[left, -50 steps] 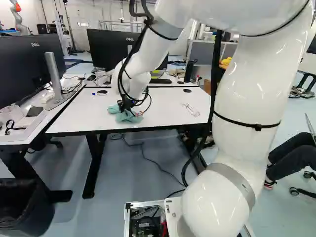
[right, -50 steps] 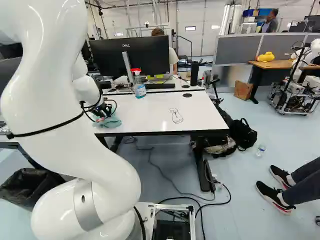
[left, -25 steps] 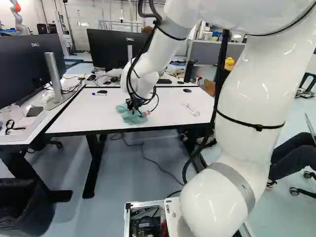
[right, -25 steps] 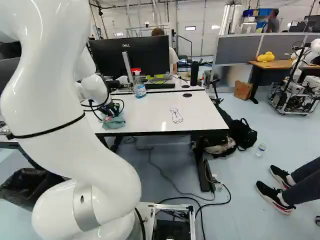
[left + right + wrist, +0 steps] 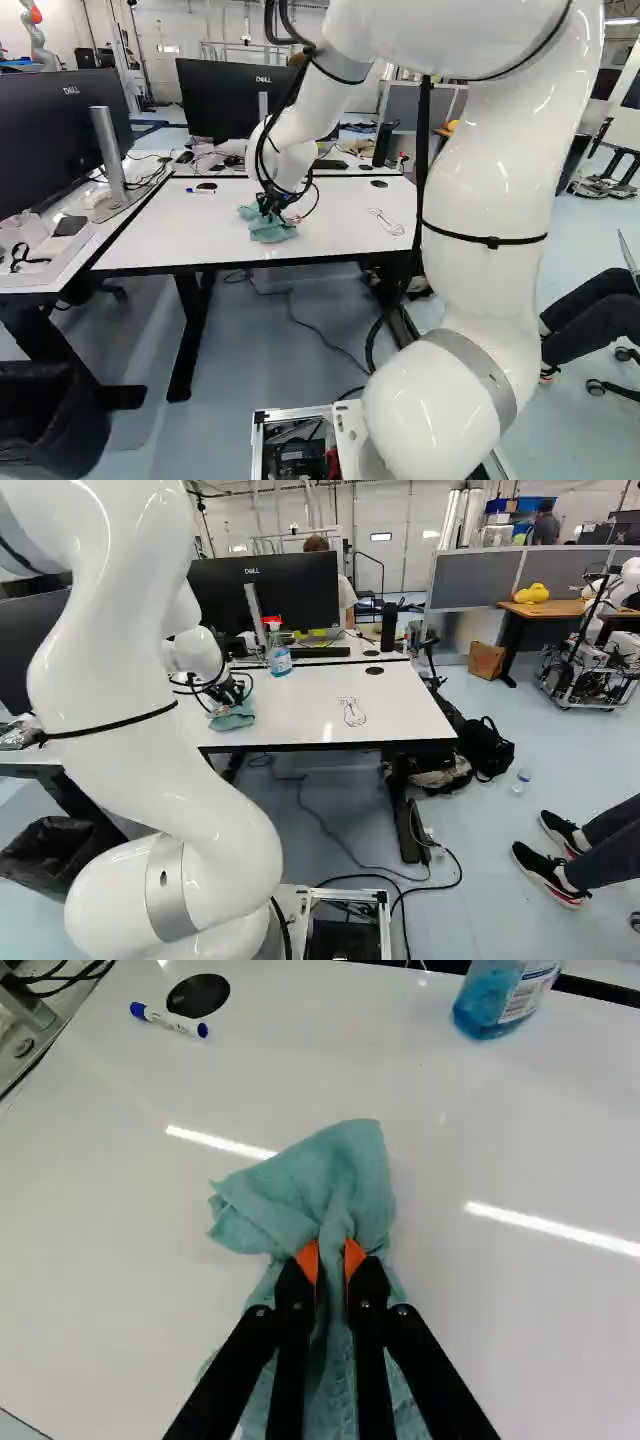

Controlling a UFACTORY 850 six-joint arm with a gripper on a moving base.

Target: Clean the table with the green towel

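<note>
Low over the white table [image 5: 165, 225], my gripper [image 5: 270, 207] is at the towel in the left base view. Seen from the wrist, the gripper [image 5: 333, 1260] is shut on the green towel [image 5: 345, 1175], a fold of it pinched between the orange pads. The towel lies bunched on the tabletop, part spreading ahead of the fingers and part under them. In the right base view the towel [image 5: 233, 718] rests near the table's front edge, left of the middle.
A spray bottle with blue liquid [image 5: 280, 658] stands at the table's back edge. A blue-capped marker [image 5: 168, 1020] lies beside a black round cap [image 5: 198, 995]. A drawn outline [image 5: 352, 712] marks the tabletop. Monitors [image 5: 230, 100] stand behind and left. Another robot [image 5: 600, 645] is at far right.
The arm has swung, and the gripper has slid the towel a little to the right along the table over the last second, still holding it. The base has not moved.
</note>
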